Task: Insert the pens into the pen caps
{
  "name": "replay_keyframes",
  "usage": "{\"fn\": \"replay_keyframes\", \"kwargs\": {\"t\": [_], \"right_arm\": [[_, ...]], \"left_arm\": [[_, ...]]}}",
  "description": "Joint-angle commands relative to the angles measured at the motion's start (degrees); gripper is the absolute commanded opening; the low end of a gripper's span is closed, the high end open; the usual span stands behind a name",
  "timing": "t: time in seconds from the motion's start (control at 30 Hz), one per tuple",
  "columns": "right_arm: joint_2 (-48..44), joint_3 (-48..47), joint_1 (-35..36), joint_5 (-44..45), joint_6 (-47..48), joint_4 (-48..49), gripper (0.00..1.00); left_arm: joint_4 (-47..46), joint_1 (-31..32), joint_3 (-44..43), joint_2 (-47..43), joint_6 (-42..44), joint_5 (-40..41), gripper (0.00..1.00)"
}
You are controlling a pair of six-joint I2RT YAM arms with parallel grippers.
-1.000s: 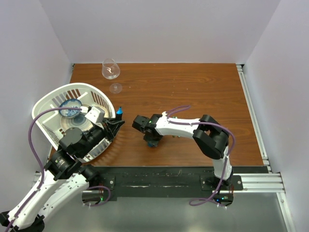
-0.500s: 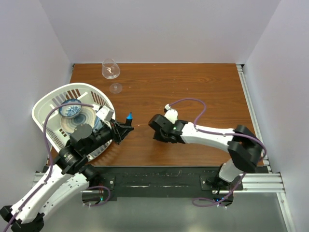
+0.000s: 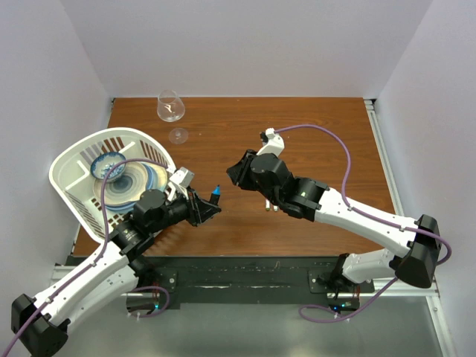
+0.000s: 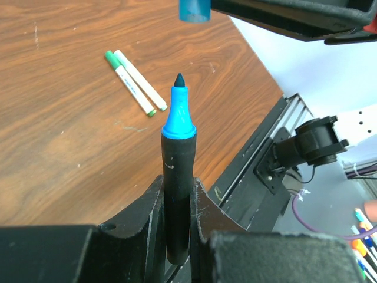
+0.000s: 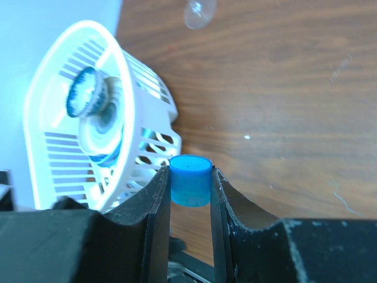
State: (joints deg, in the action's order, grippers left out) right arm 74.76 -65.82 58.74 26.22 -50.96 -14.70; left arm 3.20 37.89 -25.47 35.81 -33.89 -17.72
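Observation:
My left gripper is shut on a black-barrelled pen with a bare blue tip that points up and forward; it also shows in the top view. My right gripper is shut on a blue pen cap. In the left wrist view this cap hangs above and beyond the pen tip, with a gap between them. Two white pens with green ends lie side by side on the table, partly hidden under the right arm in the top view.
A white basket with a blue-patterned bowl and plates stands at the left. A wine glass stands at the back of the wooden table. The black rail runs along the near edge.
My right gripper rose from the table and moved back with the blue cap. My left gripper moved right toward the middle with the pen, closer to the right gripper.

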Motion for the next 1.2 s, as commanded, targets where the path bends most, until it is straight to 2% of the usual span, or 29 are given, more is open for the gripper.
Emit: {"fn": "replay_keyframes", "kwargs": {"t": [0.0,0.5,0.63,1.03,1.1,1.17], "right_arm": [[1.08,-3.61,0.06,0.94,3.06,4.50,0.00],[0.30,-0.45,1.64,-3.72,0.60,9.16,0.00],[0.56,-0.01,2.78,-4.69,0.42,7.58,0.00],[0.12,5.26,9.54,-3.19,-2.04,7.32,0.00],[0.38,5.97,10.60,-2.75,-3.35,7.05,0.03],[0.56,6.41,10.69,-2.93,-3.97,6.79,0.16]], "left_arm": [[-8.12,-0.10,0.34,1.10,-2.06,-1.80,0.00],[-8.83,-0.10,-0.63,2.42,-0.65,-0.48,0.00],[-8.21,-0.18,-1.16,1.46,-0.04,0.84,0.00],[-5.84,-0.27,-3.35,0.31,1.28,3.30,0.00],[-6.19,-0.10,-3.62,-0.22,1.46,3.74,0.00],[-6.10,-0.18,-3.88,-0.65,1.63,3.74,0.00]]}}
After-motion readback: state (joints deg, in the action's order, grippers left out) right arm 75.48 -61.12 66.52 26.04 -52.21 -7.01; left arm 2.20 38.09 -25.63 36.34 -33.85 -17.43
